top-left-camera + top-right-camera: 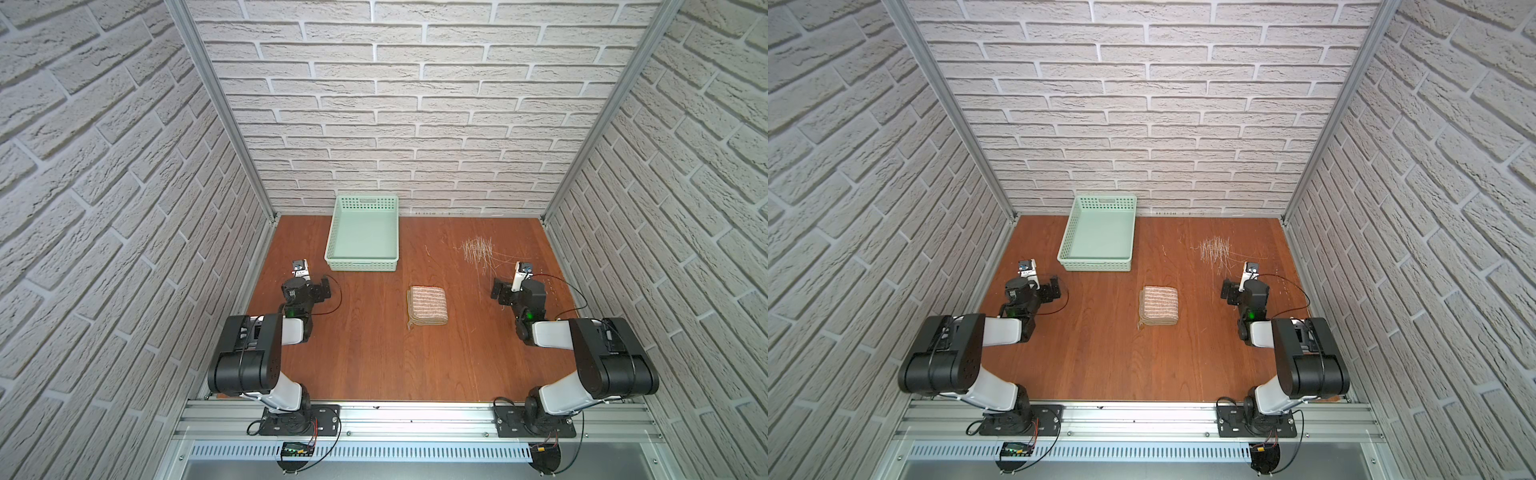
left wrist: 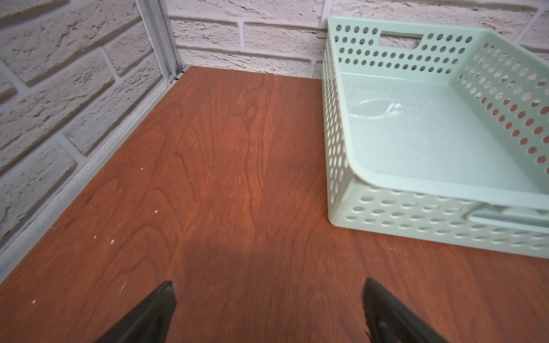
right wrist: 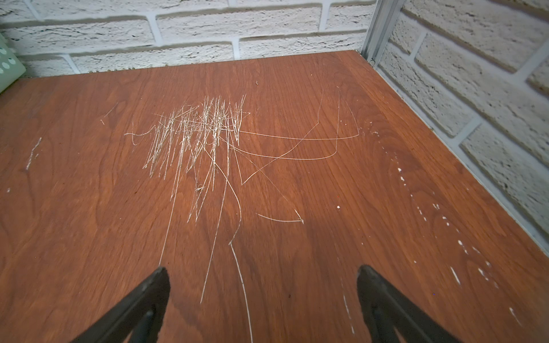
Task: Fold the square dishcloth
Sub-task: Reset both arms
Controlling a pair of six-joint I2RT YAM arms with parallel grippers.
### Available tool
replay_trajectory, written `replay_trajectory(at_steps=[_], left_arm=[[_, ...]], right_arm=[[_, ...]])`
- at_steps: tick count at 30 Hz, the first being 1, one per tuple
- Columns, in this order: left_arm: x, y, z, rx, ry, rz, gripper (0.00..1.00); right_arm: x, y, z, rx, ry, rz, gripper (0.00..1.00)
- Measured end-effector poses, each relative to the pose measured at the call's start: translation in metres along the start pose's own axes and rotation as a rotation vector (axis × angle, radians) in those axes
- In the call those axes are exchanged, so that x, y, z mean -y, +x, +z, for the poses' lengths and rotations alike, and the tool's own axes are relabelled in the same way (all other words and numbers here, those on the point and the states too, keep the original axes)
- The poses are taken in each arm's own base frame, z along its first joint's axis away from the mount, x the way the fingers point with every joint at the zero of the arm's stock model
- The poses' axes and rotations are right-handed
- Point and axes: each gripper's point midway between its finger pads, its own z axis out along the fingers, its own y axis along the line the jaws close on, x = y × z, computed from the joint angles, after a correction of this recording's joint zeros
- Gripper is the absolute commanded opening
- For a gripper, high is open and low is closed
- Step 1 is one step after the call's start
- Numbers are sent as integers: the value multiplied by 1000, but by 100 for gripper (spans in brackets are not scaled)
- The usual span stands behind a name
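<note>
- Reddish wood-grain bench [image 1: 374, 353], white scratches [image 1: 478, 251] toward its far right, boxed in by pale brick-pattern walls [image 1: 395, 104].
- The square dishcloth [image 1: 428, 306] lies folded mid-bench, apart from the mint basket [image 1: 361, 266].
- Wide apart and empty: left gripper [image 2: 267, 297], right gripper [image 3: 263, 285].

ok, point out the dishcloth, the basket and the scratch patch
dishcloth [image 1: 428, 306], in a top view, striped top face
basket [image 1: 362, 264], in a top view, near perforated wall
scratch patch [image 3: 196, 133], right wrist view, densest middle
</note>
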Motion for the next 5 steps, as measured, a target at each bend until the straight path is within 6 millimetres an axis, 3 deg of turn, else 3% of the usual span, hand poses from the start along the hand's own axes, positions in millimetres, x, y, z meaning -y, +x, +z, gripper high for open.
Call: replay_trajectory(at_steps=[5], left_arm=[[0, 0, 0, 0, 0, 0, 98]], right_arm=[[0, -1, 0, 2, 0, 0, 100]])
